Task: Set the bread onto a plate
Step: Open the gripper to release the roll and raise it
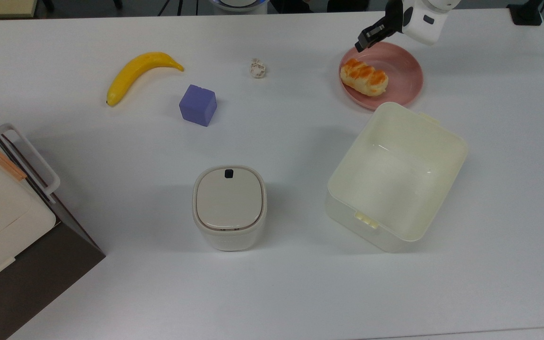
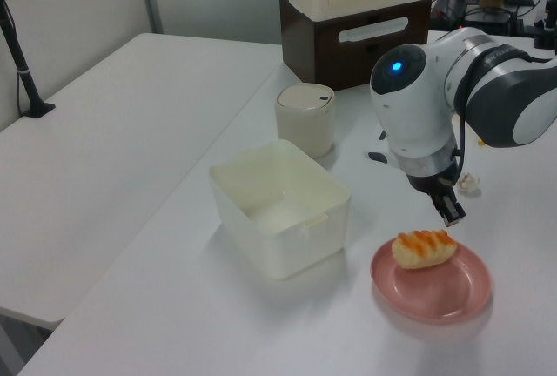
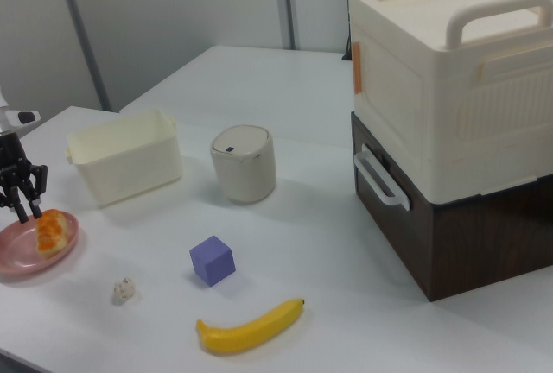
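Lying on the plate (image 1: pixel 402 71), bread (image 1: pixel 364 77); tub (image 1: pixel 397 174) bare inside; gripper (image 3: pixel 22 205) spread apart above, grasping nothing.

The bread (image 1: pixel 364 77) is showing cream with orange-brown bumps, the plate (image 1: pixel 404 75) pink, the banana (image 1: pixel 137 72) yellow, the cube (image 1: pixel 198 105) purple.

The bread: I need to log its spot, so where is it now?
The bread lies on the pink plate, toward the top view's left side of it, just beyond the cream tub.
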### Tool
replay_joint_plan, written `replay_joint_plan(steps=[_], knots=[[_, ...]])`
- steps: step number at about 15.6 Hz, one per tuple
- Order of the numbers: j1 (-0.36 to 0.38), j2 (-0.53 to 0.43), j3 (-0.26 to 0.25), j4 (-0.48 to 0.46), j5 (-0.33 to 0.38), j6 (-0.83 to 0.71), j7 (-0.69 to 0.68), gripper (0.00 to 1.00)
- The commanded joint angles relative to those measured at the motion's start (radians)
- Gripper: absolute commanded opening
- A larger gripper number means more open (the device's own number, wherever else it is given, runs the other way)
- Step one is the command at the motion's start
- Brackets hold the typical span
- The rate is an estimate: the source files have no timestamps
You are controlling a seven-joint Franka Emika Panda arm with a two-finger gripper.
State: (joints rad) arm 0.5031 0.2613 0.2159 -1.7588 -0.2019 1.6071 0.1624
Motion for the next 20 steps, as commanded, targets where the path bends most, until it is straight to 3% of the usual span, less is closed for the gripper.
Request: replay_joint_plan(steps=[1, 5, 8, 13, 16, 20], knots=[[0.000, -0.010, 0.008, 0.004, 0.001, -0.019, 0.017, 0.99], [0.002, -0.020, 0.010, 0.005, -0.011, -0.024, 0.038, 1.00], [-0.023, -0.066, -0.007, 0.007, -0.013, -0.010, 0.158, 1.00], [-0.214, -0.209, -0.032, 0.009, 0.007, 0.042, 0.180, 1.00], [-0.372, -0.298, -0.041, 0.009, 0.012, 0.040, 0.166, 1.00], [-0.451, -0.355, -0.166, 0.009, 0.117, 0.033, 0.021, 1.00]])
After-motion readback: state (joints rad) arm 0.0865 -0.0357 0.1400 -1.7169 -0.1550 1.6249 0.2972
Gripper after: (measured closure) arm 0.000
